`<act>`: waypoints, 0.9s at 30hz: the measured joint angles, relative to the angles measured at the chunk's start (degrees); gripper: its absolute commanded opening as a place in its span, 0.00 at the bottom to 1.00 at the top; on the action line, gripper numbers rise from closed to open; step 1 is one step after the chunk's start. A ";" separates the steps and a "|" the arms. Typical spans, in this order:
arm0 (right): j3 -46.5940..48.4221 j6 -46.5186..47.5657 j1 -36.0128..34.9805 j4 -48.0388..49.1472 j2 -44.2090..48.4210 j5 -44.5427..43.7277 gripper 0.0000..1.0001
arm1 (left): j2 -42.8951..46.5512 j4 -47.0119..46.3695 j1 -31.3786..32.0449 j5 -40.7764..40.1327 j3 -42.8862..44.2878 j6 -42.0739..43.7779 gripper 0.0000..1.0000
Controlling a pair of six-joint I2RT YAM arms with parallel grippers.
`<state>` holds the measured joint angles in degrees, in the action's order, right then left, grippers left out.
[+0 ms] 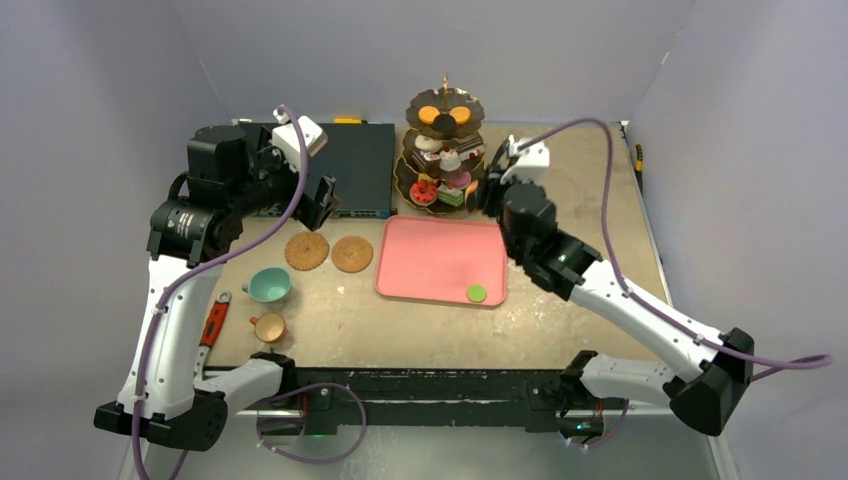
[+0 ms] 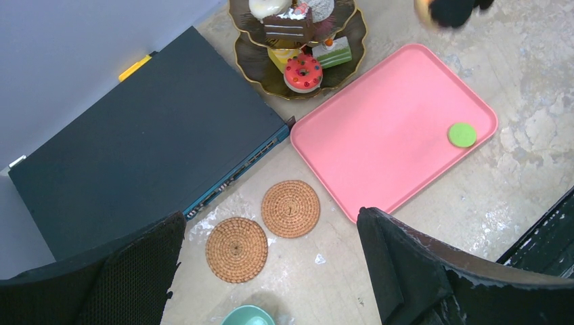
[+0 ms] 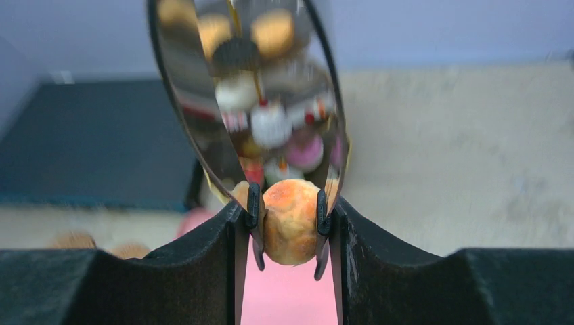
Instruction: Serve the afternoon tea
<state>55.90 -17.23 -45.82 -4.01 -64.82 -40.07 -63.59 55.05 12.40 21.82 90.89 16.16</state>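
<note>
In the right wrist view my right gripper [image 3: 290, 227] is shut on black tongs [image 3: 254, 215], and their tips clamp a round golden-brown pastry [image 3: 291, 220] above the pink tray [image 3: 284, 301]. From above, that gripper [image 1: 490, 188] sits beside the dark three-tier stand [image 1: 444, 150], which carries small cakes. A green macaron [image 1: 476, 293] lies in the tray's near right corner. My left gripper [image 2: 271, 271] hangs open and empty above two woven coasters [image 2: 236, 248] [image 2: 290, 208]. A teal cup [image 1: 268, 285] and a smaller tan cup [image 1: 269, 327] stand at the near left.
A dark flat box [image 1: 350, 165] lies at the back left, against the stand. A red-handled tool [image 1: 215, 322] rests left of the tan cup. The pink tray [image 1: 440, 260] fills the table's middle. Walls close in on three sides.
</note>
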 measured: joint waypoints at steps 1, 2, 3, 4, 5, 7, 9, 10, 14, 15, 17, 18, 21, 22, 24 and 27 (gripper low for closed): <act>2.80 1.95 0.74 1.11 -0.09 0.13 0.41 | 0.00 0.00 0.00 0.00 0.00 0.00 0.99; 5.03 3.50 1.53 2.21 -0.24 0.20 0.41 | 0.00 -0.02 0.00 0.00 0.00 0.00 0.99; 7.87 5.38 2.78 3.52 -0.63 0.55 0.41 | 0.00 0.00 0.00 0.00 0.00 0.00 0.99; 10.78 7.15 4.15 4.96 -1.49 0.76 0.41 | 0.00 -0.02 0.00 0.00 0.00 0.00 0.99; 13.79 8.83 5.66 6.32 -2.71 1.05 0.41 | 0.00 -0.02 0.00 0.00 0.00 0.00 0.99; 19.41 11.63 8.39 9.07 -5.95 2.25 0.41 | 0.00 0.00 0.00 0.00 0.00 0.00 0.99; 23.74 13.88 10.51 11.10 -9.53 3.63 0.41 | 0.00 0.00 0.00 0.00 0.00 0.00 0.99; 26.01 14.95 11.39 12.04 -11.80 4.28 0.41 | 0.00 -0.02 0.00 0.00 0.00 0.00 0.99; 33.48 17.92 13.70 13.94 -21.05 7.43 0.41 | 0.00 -0.04 0.00 0.00 0.00 -0.02 0.99; 35.19 18.47 14.12 14.21 -23.50 8.39 0.41 | 0.00 -0.04 0.00 0.00 0.00 -0.02 0.99; 38.05 19.26 14.88 14.27 -27.91 10.01 0.41 | 0.00 -0.04 0.00 -0.02 0.00 -0.02 0.99; 39.23 19.50 15.21 14.34 -29.83 10.73 0.41 | 0.00 -0.07 0.00 -0.02 0.00 -0.02 0.99; 41.31 19.82 15.91 14.36 -33.97 12.90 0.41 | 0.02 -0.07 0.00 -0.09 0.00 0.00 0.99; 41.88 19.87 16.09 14.32 -35.12 13.22 0.42 | 0.02 -0.07 0.00 -0.11 -0.02 0.00 0.99; 42.93 19.85 16.37 14.34 -36.89 14.25 0.43 | 0.02 -0.07 0.00 -0.15 -0.02 0.00 0.99; 44.09 19.74 16.68 14.34 -38.58 15.67 0.51 | 0.02 -0.07 0.00 -0.17 -0.04 0.00 0.99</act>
<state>99.98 2.50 -29.15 10.33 -103.39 -24.40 -63.57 54.98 12.40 21.65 90.85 16.16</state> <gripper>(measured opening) 0.448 0.993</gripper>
